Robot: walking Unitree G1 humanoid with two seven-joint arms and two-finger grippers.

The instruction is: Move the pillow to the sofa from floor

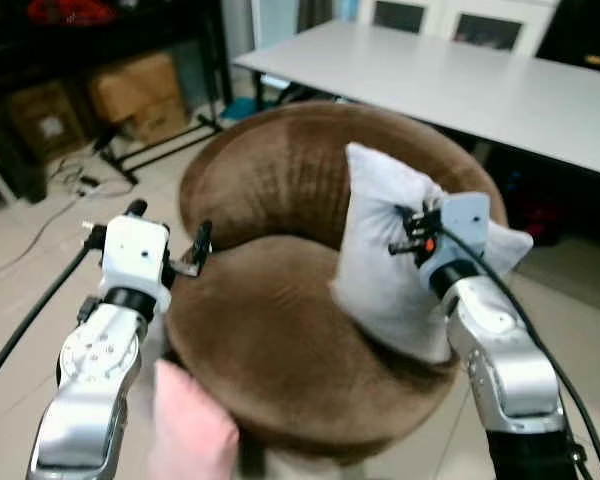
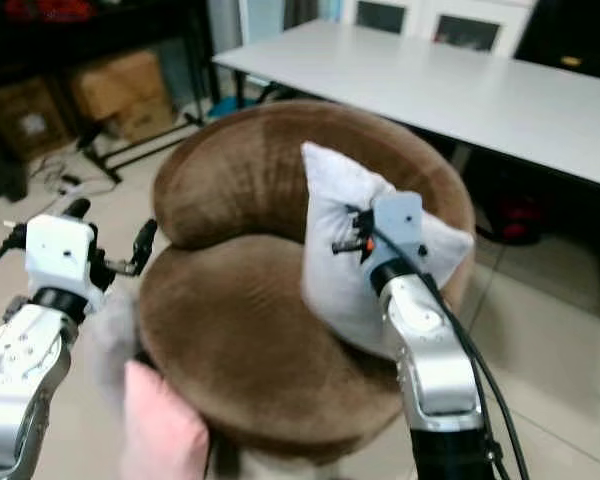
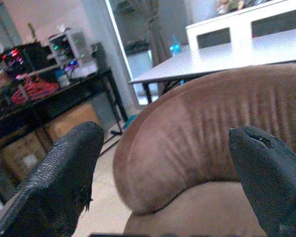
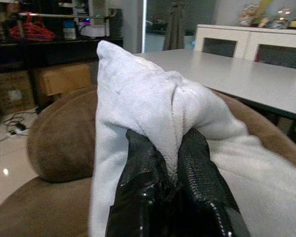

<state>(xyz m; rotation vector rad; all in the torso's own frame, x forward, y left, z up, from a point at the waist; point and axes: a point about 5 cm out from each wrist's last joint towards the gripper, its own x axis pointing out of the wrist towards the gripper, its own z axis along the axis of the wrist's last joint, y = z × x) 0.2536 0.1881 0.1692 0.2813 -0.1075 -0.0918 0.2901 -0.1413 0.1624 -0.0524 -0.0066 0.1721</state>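
Observation:
A white pillow leans upright against the backrest on the right side of the round brown sofa. My right gripper is shut on a fold of the pillow, pinching the fabric between its black fingers. At the sofa's left edge my left gripper stands open, nothing between its fingers, facing the brown backrest; in the left eye view the left gripper sits level with the seat.
A long white table stands behind the sofa. Dark shelving with cardboard boxes and cables lies at the back left. A pink object is low in front of the sofa. Tiled floor surrounds it.

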